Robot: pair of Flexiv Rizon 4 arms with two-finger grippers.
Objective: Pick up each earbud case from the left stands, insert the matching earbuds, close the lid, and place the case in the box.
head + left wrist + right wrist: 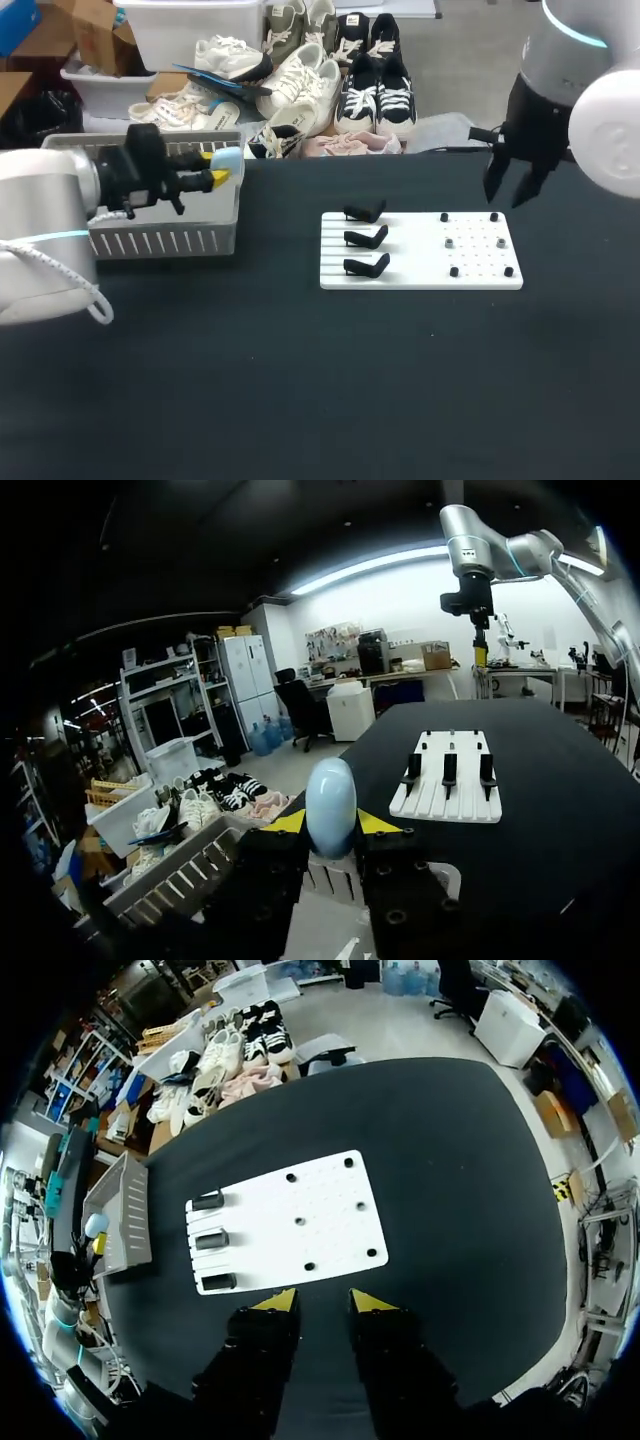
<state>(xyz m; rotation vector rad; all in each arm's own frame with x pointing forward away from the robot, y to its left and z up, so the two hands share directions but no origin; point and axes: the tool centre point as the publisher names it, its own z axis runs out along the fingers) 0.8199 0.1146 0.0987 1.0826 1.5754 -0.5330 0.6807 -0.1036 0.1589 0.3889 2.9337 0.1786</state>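
A wide desk (pixel 320 400) with a matte black top fills the scene; its far edge runs straight across.

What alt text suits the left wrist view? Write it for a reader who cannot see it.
The left gripper is shut on a pale blue earbud case, held above the grey slotted box. Ahead on the black table lies a white board with three empty black stands; the right arm hangs beyond it.
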